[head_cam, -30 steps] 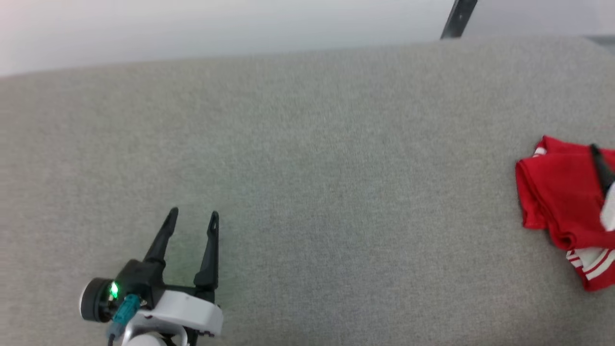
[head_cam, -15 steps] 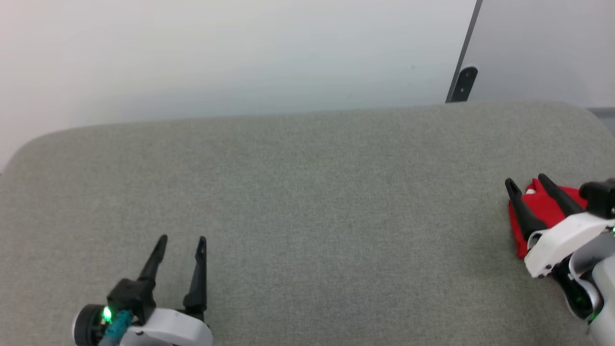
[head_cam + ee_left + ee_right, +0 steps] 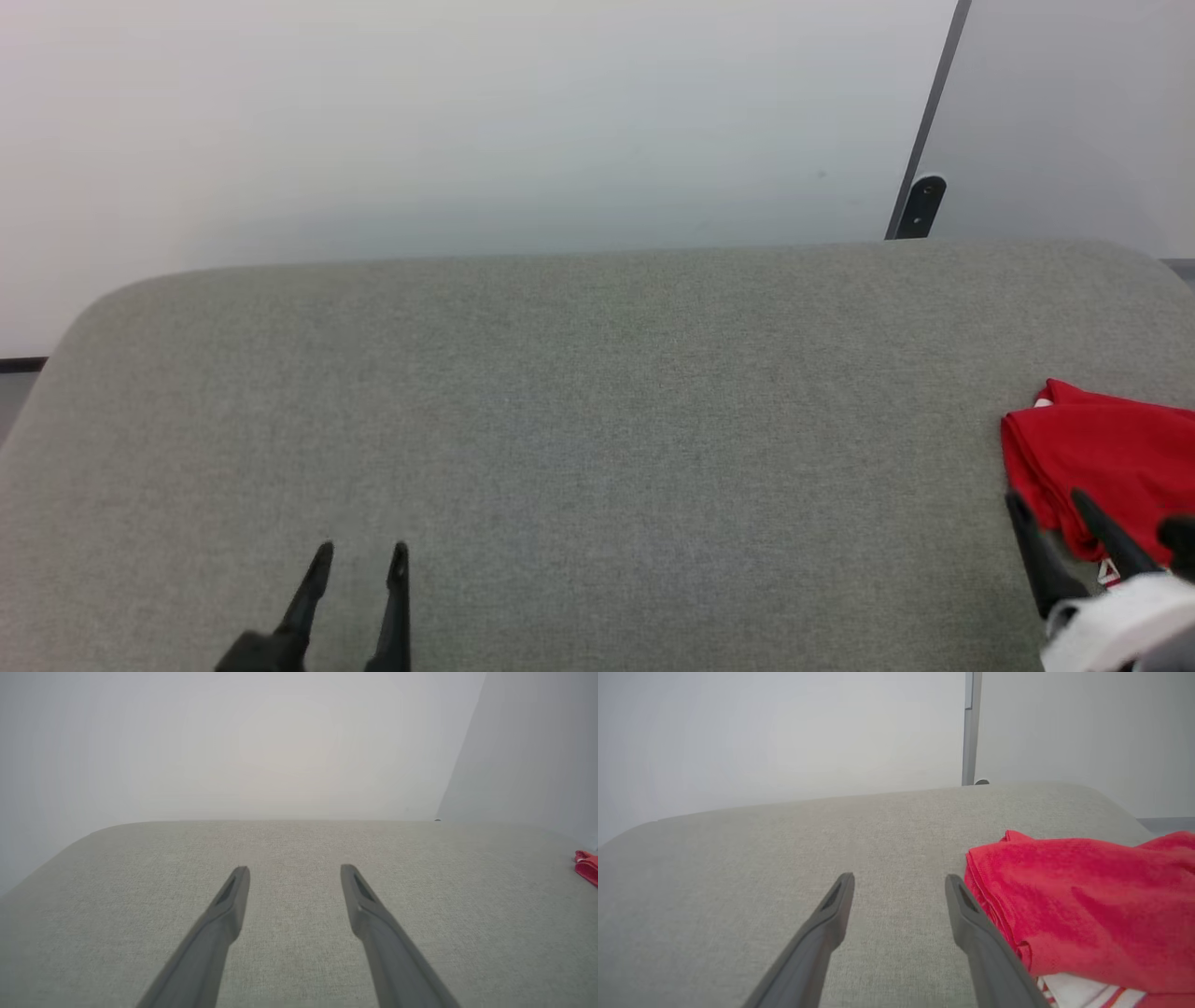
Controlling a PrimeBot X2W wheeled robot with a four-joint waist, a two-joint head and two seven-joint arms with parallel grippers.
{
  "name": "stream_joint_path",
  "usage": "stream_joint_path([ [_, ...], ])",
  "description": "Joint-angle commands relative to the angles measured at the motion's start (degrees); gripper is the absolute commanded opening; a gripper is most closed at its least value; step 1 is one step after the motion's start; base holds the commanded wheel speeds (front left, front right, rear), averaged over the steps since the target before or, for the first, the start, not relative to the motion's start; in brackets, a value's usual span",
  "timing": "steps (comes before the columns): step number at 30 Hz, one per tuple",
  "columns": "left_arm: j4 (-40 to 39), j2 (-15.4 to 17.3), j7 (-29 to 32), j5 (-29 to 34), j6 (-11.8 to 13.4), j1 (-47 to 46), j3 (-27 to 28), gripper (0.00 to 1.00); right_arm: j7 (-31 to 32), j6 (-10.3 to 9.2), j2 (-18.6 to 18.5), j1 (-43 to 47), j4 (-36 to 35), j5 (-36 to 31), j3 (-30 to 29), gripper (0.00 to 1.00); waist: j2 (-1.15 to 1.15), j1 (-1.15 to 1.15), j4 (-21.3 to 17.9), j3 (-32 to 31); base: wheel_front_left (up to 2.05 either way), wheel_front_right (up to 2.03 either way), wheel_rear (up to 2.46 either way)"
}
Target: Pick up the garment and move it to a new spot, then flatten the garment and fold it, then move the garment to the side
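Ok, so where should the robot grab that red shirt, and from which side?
Probably the stacked left edge of the red jersey, nearest the open right tool. There the folded layers bunch into a thick lip on the gray table, so one finger could slide under and pinch. Coming in low from that side looks easiest.

The left tool (image 3: 362,548) sits at about 7 o'clock in the head view. Its two dark fingers are spread apart and point toward 12 o'clock, leaning slightly to 1. The right tool (image 3: 1047,497) sits at about 4 o'clock, jaws likewise wide and gripping nothing, fingers leaning toward 11 o'clock. Its pale wrist housing (image 3: 1120,611) shows just behind, toward 5 o'clock. In each wrist view the fingers stand well apart.
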Motion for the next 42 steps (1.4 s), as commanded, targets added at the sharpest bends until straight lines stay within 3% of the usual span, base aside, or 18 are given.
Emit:
stream_joint_path([
  [1, -1.13, -0.18, -0.2, 0.44, 0.55, 1.63, 0.32, 1.0, 1.29, -0.07, 0.46, 2.55, -2.34, -0.99, -1.78, 1.0, 0.0, 0.0, -0.03, 0.14, 0.0, 0.0, 0.0],
  [8, -6.27, -0.61, -0.1, 0.84, 1.42, 6.01, 1.55, 1.0, 7.34, -0.06, 3.34, 10.11, -13.85, -4.14, -9.14, 1.0, 0.0, 0.0, -0.33, 0.93, 0.0, 0.0, 0.0],
  [14, -7.27, -0.87, -0.11, 0.69, 1.09, 6.44, 1.55, 1.0, 10.76, -0.06, 5.76, 11.79, -19.42, -5.97, -10.79, 1.0, 0.0, 0.0, -0.23, 1.13, 0.0, 0.0, 0.0],
  [35, -7.22, -1.36, -0.11, -0.67, 0.71, 6.64, 1.51, 1.0, 13.01, -0.06, 7.57, 12.88, -23.25, -7.59, -11.17, 1.0, 0.0, 0.0, 0.6, 1.86, 0.0, 0.0, 0.0],
  [36, -7.07, -1.34, -0.15, -0.69, 0.91, 6.23, 1.44, 0.0, 12.96, -0.01, 7.42, 12.15, -22.93, -7.23, -11.2, 0.0, 0.0, 0.0, 0.61, 1.85, 0.0, 0.0, 0.0],
  [42, -5.3, -1.89, 0.76, -4.8, 0.58, 5.63, 1.56, 0.0, 12.99, 0.0, 8.51, 11.52, -20.5, -3.72, -11.25, 0.0, 0.0, 0.0, 0.71, 1.89, 0.0, 0.0, 0.0],
])
